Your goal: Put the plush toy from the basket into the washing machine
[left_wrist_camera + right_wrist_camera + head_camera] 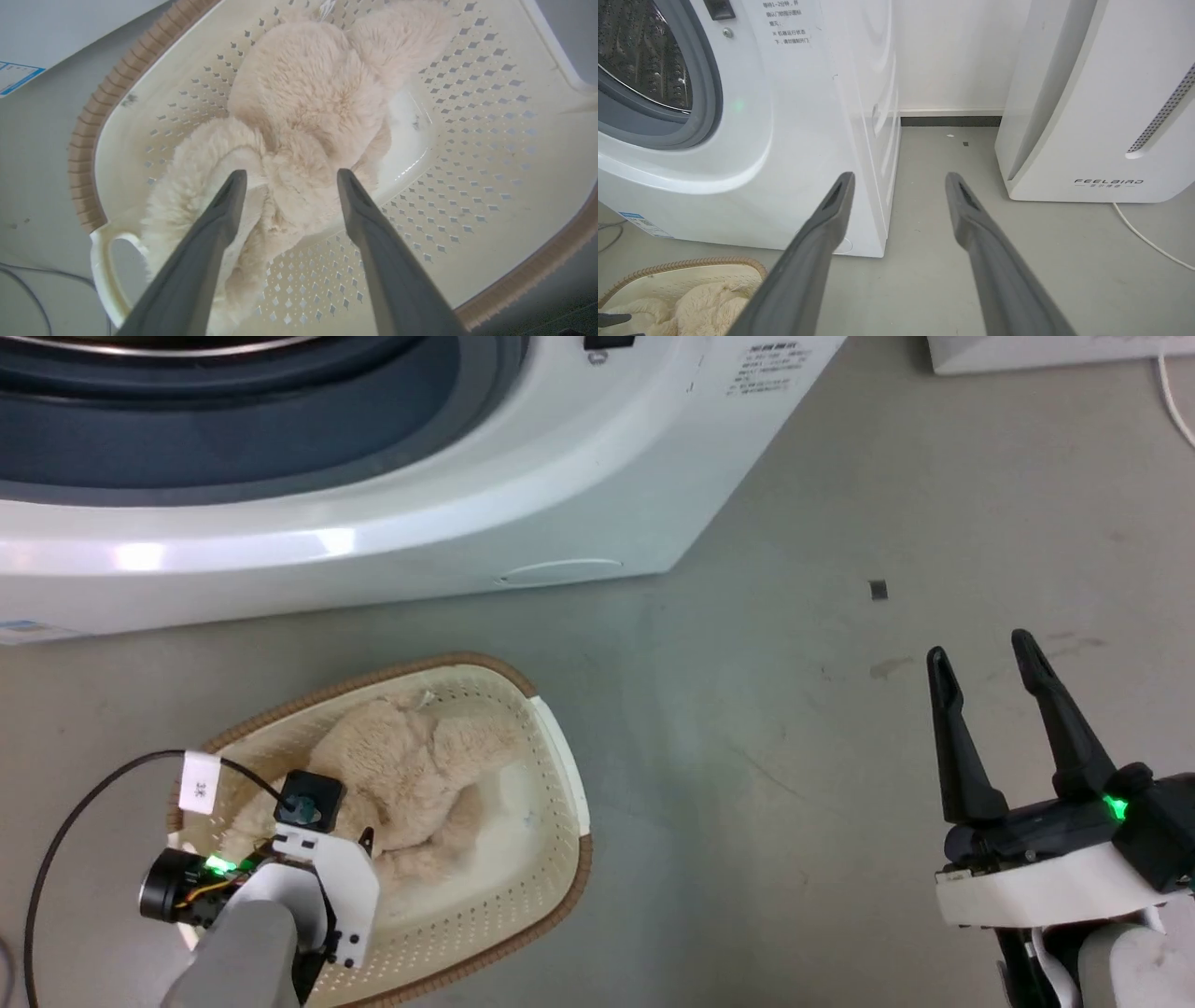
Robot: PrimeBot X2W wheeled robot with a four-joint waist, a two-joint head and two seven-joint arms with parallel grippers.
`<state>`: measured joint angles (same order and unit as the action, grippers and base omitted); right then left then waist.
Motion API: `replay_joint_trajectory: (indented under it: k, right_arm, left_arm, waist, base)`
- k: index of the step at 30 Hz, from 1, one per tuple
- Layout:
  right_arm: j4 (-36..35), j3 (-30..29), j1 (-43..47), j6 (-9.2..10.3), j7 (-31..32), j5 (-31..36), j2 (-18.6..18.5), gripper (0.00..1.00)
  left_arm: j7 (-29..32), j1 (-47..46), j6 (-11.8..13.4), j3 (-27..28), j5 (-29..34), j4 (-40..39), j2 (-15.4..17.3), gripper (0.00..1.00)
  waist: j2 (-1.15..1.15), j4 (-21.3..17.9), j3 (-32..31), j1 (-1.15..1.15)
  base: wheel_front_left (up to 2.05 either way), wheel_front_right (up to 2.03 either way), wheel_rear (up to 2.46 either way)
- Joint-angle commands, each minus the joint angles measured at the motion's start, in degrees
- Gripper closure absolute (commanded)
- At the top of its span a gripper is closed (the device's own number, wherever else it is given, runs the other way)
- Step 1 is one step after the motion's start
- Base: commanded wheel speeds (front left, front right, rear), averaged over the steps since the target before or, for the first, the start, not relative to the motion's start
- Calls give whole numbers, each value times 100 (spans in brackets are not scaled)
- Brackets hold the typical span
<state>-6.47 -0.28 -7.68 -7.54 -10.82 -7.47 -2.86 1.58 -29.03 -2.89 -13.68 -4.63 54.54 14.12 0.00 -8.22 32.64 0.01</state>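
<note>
1. Here, the plush toy [303, 93] is seen lying in the basket [467, 140], set before the washing machine [373, 541].
2. The left gripper [289, 179] is held spread wide over it, nothing clasped.
3. The right gripper [980, 653] is held parted and empty above the floor [794, 756].

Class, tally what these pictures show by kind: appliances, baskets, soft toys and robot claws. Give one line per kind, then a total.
Appliances: 2, the washing machine and the white FEELBIRD appliance
Baskets: 1, the basket
Soft toys: 1, the plush toy
Claws: 2, the left claw and the right claw
Total: 6
</note>
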Motion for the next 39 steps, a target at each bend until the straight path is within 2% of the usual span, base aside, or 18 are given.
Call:
replay_joint_trajectory:
  k: [1,13,19,25,26,27,34,39]
  right_arm:
    - [-59,-13,-113,4,-66,-52,-1,0]
    - [-149,-42,-309,5,-209,-212,-1,0]
    - [-161,-28,-400,5,-269,-271,-1,0]
    - [-179,-20,-489,5,-341,-327,-1,0]
    - [-179,-19,-506,5,-353,-330,-1,0]
    - [-177,-19,-523,5,-365,-331,-1,0]
    - [-132,-38,-580,5,-418,-347,-1,0]
    - [-58,-52,-529,5,-418,-357,-1,0]
  left_arm:
    - [43,-196,-22,-86,41,184,84,0]
    - [-57,-794,-61,-423,16,900,323,0]
    - [-341,-1032,4,-529,-27,1184,400,0]
    - [-224,-1243,-110,-681,-110,1549,473,0]
    - [-217,-1280,-142,-707,-129,1609,480,55]
    - [-231,-1314,-175,-729,-153,1669,484,100]
    - [-320,-1340,-301,-814,-332,1937,438,100]
    - [-577,-1160,-305,-792,-444,1938,362,100]
  waist:
    - [0,-76,158,-1]
    - [0,-221,765,-1]
    - [0,-277,1005,-1]
    - [0,-328,1245,-1]
    - [0,-332,1279,-1]
    - [0,-335,1306,-1]
    - [0,-347,1218,-1]
    - [0,-316,842,-1]
  base:
    - [0,0,0]
    - [0,0,0]
    - [0,0,0]
    - [0,0,0]
    - [0,0,0]
    - [0,0,0]
    - [0,0,0]
    - [0,0,0]
